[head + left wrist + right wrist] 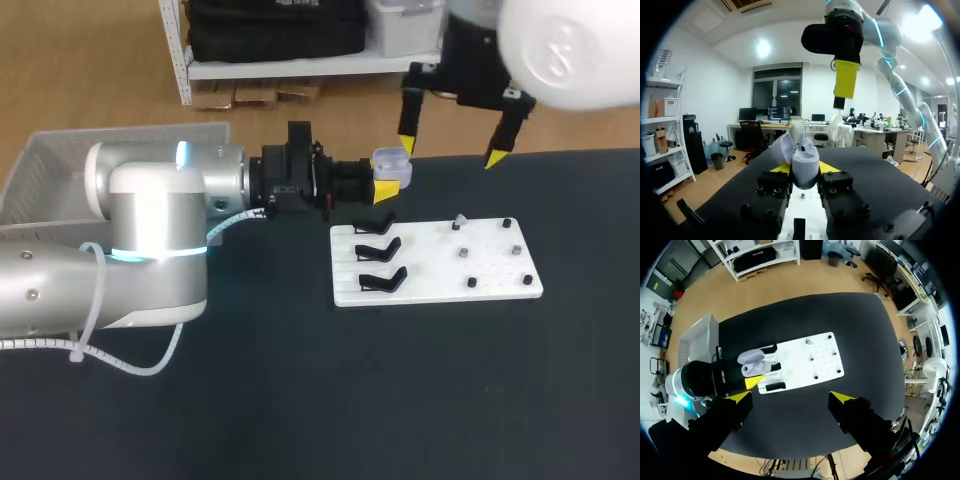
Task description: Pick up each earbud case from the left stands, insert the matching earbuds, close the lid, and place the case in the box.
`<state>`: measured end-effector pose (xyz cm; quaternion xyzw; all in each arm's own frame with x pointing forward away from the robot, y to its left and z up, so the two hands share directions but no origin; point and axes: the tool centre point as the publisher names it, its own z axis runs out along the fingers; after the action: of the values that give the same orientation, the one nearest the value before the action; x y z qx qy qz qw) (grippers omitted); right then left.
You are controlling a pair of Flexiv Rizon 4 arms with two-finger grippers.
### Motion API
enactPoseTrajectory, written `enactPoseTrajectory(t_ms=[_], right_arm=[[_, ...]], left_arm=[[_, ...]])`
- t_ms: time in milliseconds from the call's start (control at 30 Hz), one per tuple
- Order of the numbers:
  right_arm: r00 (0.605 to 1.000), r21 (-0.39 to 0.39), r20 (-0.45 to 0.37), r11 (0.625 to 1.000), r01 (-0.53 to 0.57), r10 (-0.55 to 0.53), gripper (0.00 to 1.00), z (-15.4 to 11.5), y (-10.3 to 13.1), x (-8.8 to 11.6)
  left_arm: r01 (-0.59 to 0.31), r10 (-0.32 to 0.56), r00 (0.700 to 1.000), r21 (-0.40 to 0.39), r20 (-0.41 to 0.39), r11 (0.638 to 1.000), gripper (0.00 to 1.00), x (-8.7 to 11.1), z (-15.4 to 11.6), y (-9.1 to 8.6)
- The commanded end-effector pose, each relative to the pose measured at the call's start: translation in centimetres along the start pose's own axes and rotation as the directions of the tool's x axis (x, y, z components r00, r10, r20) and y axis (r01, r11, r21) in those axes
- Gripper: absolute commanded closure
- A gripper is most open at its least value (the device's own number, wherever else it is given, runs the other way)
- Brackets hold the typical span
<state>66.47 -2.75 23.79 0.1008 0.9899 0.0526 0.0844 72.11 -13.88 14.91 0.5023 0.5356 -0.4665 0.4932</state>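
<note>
The left claw (805, 168) is clamped on the open-lidded lavender plastic earbud case (389, 160), held above the desk's far edge. The right claw (449, 155) hangs wide open and empty. An off-centre push from above could twist the case loose.

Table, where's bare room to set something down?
Widest bare table lies between the white board and the near edge, plus a strip right of the board. Crowded behind it: left gripper holds the earbud case there, right gripper open above.
</note>
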Motion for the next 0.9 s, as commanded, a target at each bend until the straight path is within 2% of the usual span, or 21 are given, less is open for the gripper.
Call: enactPoseTrajectory(t_ms=[33, 200, 300, 433, 633, 900], right_arm=[[0.999, -0.061, 0.032, 0.998, 0.014, -0.012, 0.00, 0.4, -1.1, 0.4], [0.997, -0.109, 0.078, 0.994, 0.006, 0.002, 0.00, 1.6, -4.4, -1.6], [0.996, -0.168, 0.083, 0.986, 0.007, 0.007, 0.00, 2.3, -5.2, -2.8], [0.995, -0.219, 0.085, 0.973, 0.065, -0.047, 0.00, 4.0, -5.6, -3.7], [0.990, -0.202, 0.088, 0.972, 0.123, -0.107, 0.00, 8.0, -6.0, -4.6], [0.999, -0.209, 0.005, 0.977, 0.037, -0.036, 0.00, 13.4, -7.6, -6.2]], left_arm=[[-0.005, 0.005, 1.000, -0.005, 0.007, 1.000, 1.00, 0.2, 0.0, -0.1], [-0.005, 0.005, 1.000, -0.005, 0.007, 1.000, 1.00, 0.2, 0.0, -0.1], [-0.005, 0.005, 1.000, -0.005, 0.007, 1.000, 1.00, 0.2, 0.0, -0.1], [-0.005, 0.005, 1.000, -0.005, 0.007, 1.000, 1.00, 0.2, 0.0, -0.1], [-0.005, 0.005, 1.000, -0.005, 0.007, 1.000, 1.00, 0.2, 0.0, -0.1], [-0.005, 0.005, 1.000, -0.005, 0.007, 1.000, 1.00, 0.2, 0.0, -0.1]])
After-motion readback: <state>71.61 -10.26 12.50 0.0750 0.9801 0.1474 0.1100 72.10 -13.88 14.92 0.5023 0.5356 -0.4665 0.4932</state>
